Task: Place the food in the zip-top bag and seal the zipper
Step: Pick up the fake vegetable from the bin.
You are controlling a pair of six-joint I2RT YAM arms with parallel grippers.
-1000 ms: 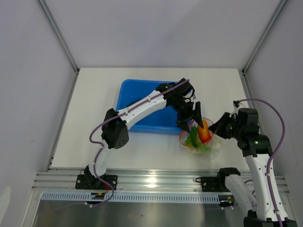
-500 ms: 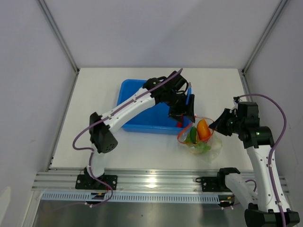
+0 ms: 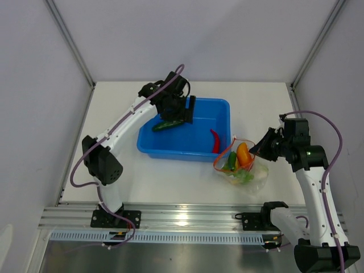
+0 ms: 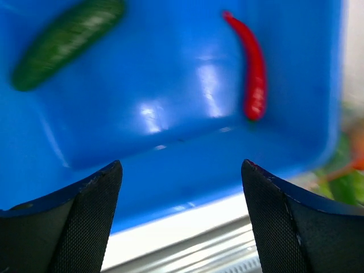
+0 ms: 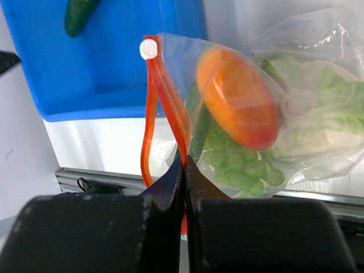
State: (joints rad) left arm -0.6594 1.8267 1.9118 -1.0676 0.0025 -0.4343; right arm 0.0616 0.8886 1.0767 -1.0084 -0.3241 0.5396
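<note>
Left gripper (image 4: 181,165) spread wide, empty, over tub (image 4: 170,114); cucumber (image 4: 65,42) and chili (image 4: 253,74) lie inside. Right gripper (image 5: 183,165) pinched on zipper (image 5: 152,114), holding bag (image 5: 296,114) beside tub. Risks: smooth cucumber squirts from fingers; zipper pinch slips, mouth collapses.

I find no word, number, brand or sign that I can read in any of my views. The tub (image 3: 182,154) shows only plain blue, and the bag (image 3: 253,177) only clear plastic; any fine print on them is too small for me to make out.
</note>
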